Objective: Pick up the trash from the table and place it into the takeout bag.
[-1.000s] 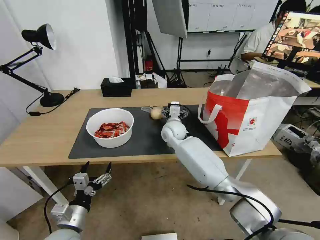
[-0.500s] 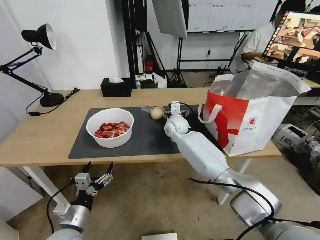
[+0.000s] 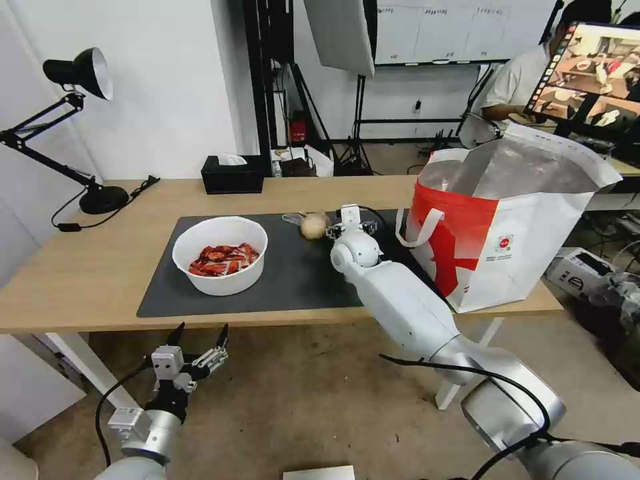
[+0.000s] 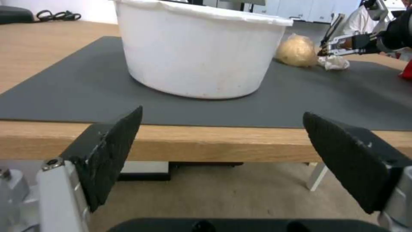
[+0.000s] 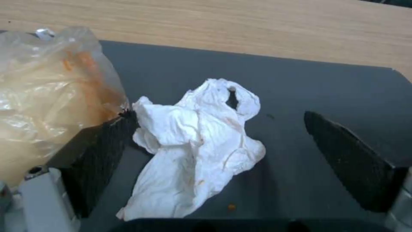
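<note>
White tissue (image 5: 195, 145) now between fingers (image 5: 101, 154).

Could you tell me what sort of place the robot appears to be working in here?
Probably a lab or studio set up for recording: a light-wood desk with a desk lamp, a softbox on a stand behind, and a monitor at a neighbouring workstation.

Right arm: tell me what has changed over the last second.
The right gripper has edged toward the takeout bag side and now straddles the crumpled tissue, jaws open, nothing gripped yet. The wrapped ball, bowl and bag have not moved; the left gripper stays open below the table edge.
</note>
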### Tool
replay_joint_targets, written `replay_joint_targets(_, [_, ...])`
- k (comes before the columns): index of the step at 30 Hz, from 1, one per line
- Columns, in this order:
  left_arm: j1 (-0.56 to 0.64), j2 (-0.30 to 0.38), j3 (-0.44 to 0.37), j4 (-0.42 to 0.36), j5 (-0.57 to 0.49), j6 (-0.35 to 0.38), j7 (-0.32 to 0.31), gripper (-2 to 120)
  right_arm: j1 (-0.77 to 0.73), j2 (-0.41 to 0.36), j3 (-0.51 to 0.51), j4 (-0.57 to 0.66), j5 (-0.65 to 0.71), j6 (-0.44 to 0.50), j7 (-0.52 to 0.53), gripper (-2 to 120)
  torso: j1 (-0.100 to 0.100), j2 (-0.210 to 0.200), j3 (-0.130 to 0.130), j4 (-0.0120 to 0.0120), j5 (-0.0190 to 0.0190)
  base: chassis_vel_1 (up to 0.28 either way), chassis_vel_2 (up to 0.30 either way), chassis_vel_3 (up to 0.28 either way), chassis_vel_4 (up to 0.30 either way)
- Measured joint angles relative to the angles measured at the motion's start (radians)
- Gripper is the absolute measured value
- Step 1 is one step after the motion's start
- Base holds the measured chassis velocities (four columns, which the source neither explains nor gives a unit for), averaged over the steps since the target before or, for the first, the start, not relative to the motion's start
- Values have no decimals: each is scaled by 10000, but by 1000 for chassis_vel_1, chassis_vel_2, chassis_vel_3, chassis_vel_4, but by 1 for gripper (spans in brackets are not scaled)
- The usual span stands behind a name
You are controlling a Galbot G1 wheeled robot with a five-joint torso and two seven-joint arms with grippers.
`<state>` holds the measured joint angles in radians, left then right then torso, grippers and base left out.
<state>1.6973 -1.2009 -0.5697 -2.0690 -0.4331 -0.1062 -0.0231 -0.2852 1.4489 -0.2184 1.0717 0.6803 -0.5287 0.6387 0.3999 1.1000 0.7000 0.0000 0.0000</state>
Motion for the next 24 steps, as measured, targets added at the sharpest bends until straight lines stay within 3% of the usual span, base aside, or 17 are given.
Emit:
replay_joint_targets(16, [-6,-20,41,3,32,0,-5,100,-56,-16,-58,56,49,-34,-56,98,0,0,0,0,0,0,0,0,0])
replay_joint_targets(24, [11,-57,63,19,64,-15,-6,100,-163,-26,-59,98,55,-32,-59,71,1,0,0,0,0,0,0,0,0])
